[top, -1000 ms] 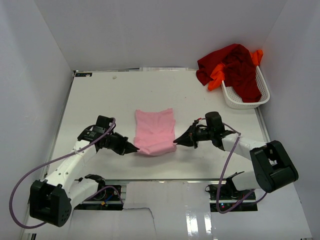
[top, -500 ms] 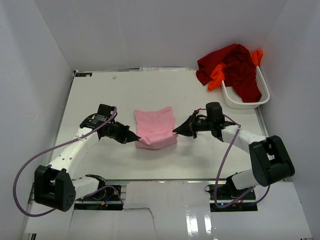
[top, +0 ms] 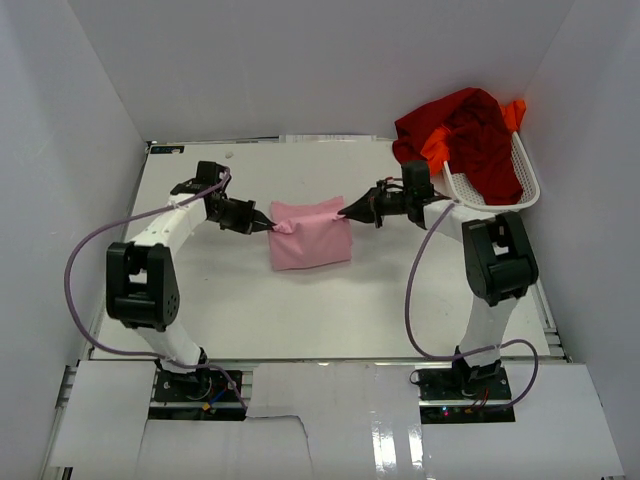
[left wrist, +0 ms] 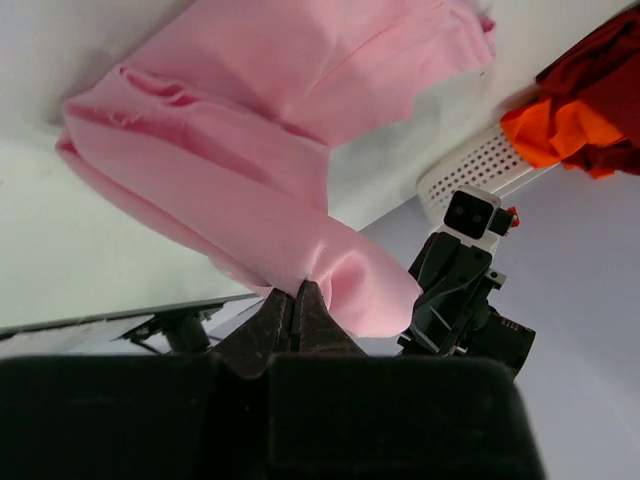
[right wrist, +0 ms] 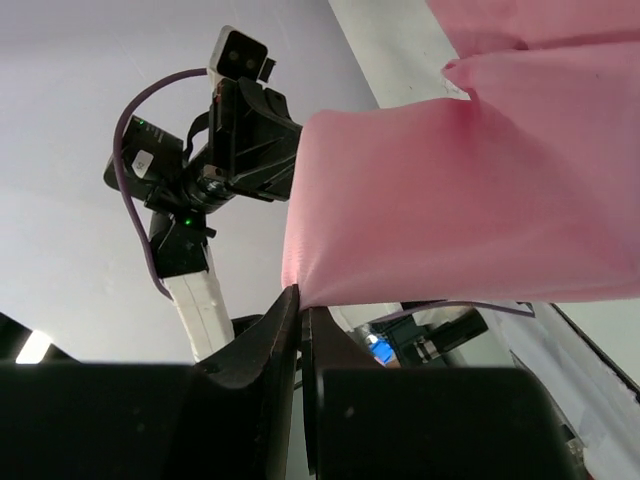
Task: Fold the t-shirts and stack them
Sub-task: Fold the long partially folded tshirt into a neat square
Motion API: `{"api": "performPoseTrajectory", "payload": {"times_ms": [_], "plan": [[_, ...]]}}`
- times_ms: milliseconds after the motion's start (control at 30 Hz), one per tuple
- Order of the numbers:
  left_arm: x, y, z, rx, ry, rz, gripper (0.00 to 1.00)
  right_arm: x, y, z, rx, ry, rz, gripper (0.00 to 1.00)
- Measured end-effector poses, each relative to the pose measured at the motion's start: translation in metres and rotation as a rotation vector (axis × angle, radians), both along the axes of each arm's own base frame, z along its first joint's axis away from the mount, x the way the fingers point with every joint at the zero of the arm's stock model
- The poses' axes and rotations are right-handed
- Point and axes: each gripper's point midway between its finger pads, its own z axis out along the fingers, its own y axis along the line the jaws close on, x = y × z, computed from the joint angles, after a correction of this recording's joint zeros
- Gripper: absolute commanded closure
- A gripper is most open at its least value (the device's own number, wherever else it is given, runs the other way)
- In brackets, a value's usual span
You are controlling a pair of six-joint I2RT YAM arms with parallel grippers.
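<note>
The light pink t-shirt [top: 310,237] lies folded in the middle of the table. Its near edge is lifted and carried over toward the far edge. My left gripper [top: 273,226] is shut on that edge's left corner; in the left wrist view pink cloth [left wrist: 250,170] bulges out of the closed tips [left wrist: 298,290]. My right gripper [top: 343,211] is shut on the right corner, and the pink cloth [right wrist: 470,200] hangs from its tips [right wrist: 300,296]. The dark red t-shirt [top: 470,135] and the bright orange t-shirt [top: 435,152] are heaped in and over the basket.
A white mesh basket [top: 480,204] stands at the back right, its rim close behind my right arm. White walls close in the table [top: 220,290] on the left, back and right. Purple cables loop from both arms.
Both grippers have moved from the near edge of the pink t-shirt toward the back of the table, carrying that edge up and over so the shirt folds in half.
</note>
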Motion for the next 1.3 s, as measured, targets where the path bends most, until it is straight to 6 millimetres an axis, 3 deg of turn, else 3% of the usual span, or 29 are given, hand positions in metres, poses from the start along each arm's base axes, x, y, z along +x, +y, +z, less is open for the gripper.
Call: {"api": "performPoseTrajectory", "payload": {"times_ms": [167, 300, 400, 467, 700, 967, 1233, 1300], "plan": [[0.061, -0.001, -0.023, 0.01, -0.001, 0.0, 1.0, 0.059, 0.018, -0.021, 0.038, 0.015, 0.008, 0.92], [0.107, -0.006, -0.048, 0.009, -0.02, -0.011, 1.0, 0.092, 0.029, -0.048, 0.084, 0.034, -0.003, 0.92], [0.13, -0.007, -0.064, 0.016, -0.034, -0.015, 1.0, 0.108, 0.033, -0.068, 0.102, 0.048, -0.017, 0.92], [0.142, -0.006, -0.072, 0.029, -0.053, -0.012, 1.0, 0.12, 0.035, -0.07, 0.113, 0.002, -0.02, 0.92], [0.165, 0.002, -0.069, 0.056, -0.137, 0.018, 1.0, 0.156, 0.037, -0.08, 0.083, -0.08, -0.062, 0.92], [0.173, 0.013, -0.067, 0.074, -0.187, 0.062, 1.0, 0.175, 0.028, -0.097, -0.053, -0.176, -0.097, 0.92], [0.186, 0.02, -0.036, 0.107, -0.327, 0.078, 1.0, 0.188, 0.02, -0.101, -0.186, -0.326, -0.085, 0.92], [0.191, 0.022, -0.033, 0.122, -0.367, 0.077, 1.0, 0.191, 0.019, -0.101, -0.207, -0.362, -0.079, 0.87]]}}
